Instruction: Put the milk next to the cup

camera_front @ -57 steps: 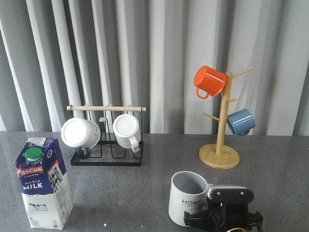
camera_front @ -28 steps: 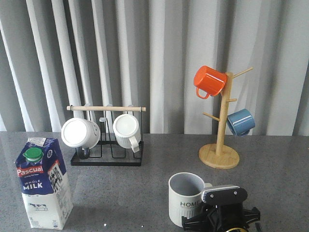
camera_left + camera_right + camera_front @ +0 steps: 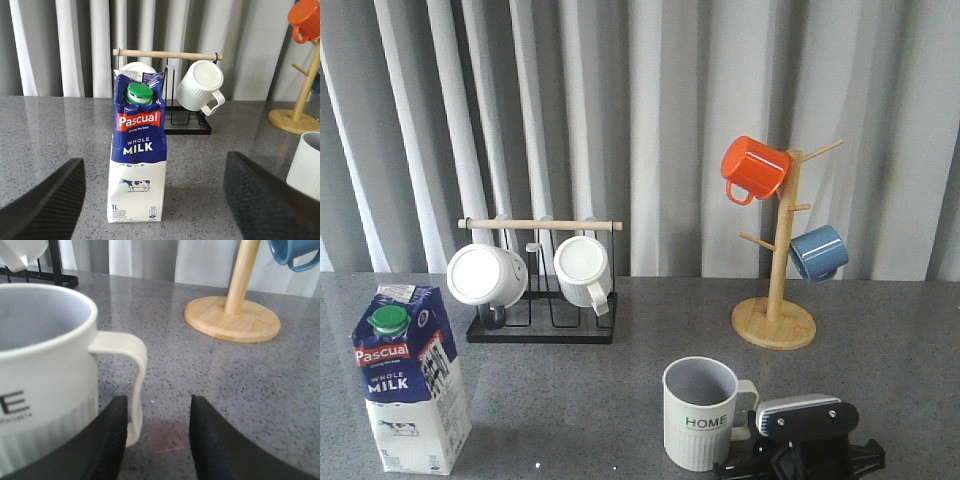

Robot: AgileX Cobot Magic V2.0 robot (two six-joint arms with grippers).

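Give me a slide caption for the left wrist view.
Open left claw faces upright milk carton on grey table.

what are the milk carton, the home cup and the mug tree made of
Milk carton: looks like coated paperboard, with printed faces, a folded gable top and a green, likely plastic cap. Cup: probably glazed ceramic, with a cream ribbed wall and a soft sheen. Mug tree: pale wood, with visible grain and a matte look.

Glossy, probably ceramic cup [image 3: 701, 413]; speckled stone-like table [image 3: 580, 390]
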